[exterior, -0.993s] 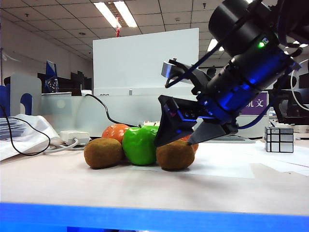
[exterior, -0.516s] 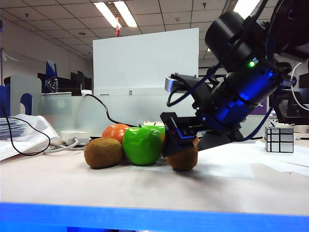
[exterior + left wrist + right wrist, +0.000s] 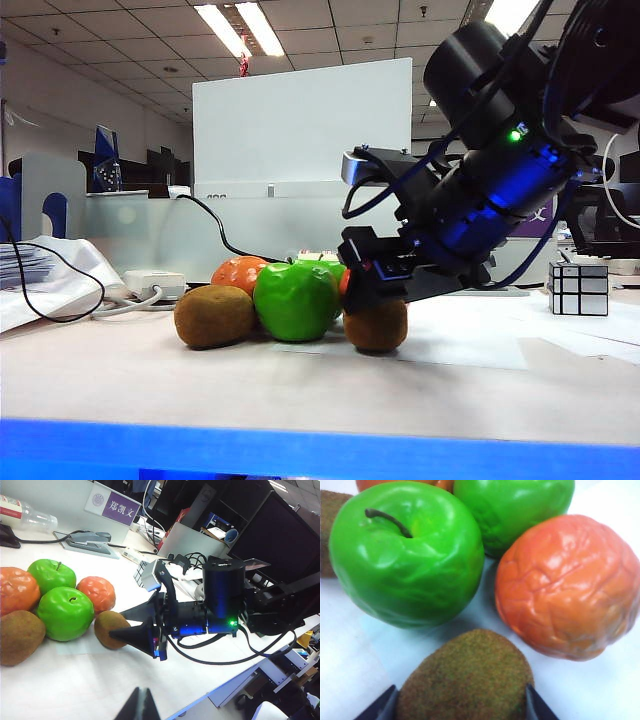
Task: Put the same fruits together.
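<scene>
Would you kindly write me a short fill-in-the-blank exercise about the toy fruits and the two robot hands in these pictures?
1. The right hand has its fingers on either side of a fuzzy brown ____.
2. The glossy bright-green apple nearest the exterior camera sits between two ____.
3. The silver mirror cube stands on the table, on the ____ of the exterior view.
4. The left hand, away from the fruits, is ____.

Missing words: kiwi; kiwis; right; shut
</scene>
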You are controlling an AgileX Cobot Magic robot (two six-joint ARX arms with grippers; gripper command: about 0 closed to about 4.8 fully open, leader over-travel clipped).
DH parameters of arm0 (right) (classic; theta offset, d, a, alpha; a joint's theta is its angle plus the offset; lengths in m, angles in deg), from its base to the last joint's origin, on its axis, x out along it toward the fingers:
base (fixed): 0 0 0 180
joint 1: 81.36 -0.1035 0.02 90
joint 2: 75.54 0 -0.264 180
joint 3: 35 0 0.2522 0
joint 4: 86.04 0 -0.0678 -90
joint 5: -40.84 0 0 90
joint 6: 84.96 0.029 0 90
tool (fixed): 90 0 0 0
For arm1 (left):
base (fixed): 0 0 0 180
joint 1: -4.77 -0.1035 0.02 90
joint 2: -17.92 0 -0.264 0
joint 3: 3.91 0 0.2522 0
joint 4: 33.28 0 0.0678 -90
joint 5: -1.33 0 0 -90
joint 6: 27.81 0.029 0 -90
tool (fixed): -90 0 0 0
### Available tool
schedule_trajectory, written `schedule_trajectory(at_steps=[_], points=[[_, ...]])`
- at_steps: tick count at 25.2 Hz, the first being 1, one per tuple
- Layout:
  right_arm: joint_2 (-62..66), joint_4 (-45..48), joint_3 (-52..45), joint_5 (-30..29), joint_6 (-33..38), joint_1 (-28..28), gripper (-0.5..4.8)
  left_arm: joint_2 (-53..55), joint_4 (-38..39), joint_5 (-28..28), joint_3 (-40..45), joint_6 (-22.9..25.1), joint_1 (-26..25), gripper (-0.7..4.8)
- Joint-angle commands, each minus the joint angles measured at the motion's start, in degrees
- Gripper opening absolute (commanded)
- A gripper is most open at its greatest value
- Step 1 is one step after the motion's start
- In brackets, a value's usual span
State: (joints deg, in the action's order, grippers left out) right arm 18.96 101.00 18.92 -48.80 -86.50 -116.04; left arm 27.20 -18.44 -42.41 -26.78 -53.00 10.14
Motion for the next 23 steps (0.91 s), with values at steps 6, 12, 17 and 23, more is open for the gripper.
schedule_trajectory(at_steps=[6,12,17,23], points=[[-0.17,0.90,0.28,0.11,0.04,-0.11,0.99,0.02,-0.76,0.07,-0.22,0.37,-0.02,-0.04],[-0.76,0.90,0.28,-0.70,0.09,-0.13,-0.07,0.02,-0.76,0.02,-0.22,0.79,-0.02,-0.04],[-4.70,0.00,0.28,-0.46,0.07,-0.13,-0.07,0.02,-0.76,-0.13,-0.22,0.85,-0.02,-0.04],[-9.94,0.24,0.57,-5.01,1.79,-3.19,-0.07,0.02,-0.79,-0.13,-0.22,1.20,-0.04,-0.04]])
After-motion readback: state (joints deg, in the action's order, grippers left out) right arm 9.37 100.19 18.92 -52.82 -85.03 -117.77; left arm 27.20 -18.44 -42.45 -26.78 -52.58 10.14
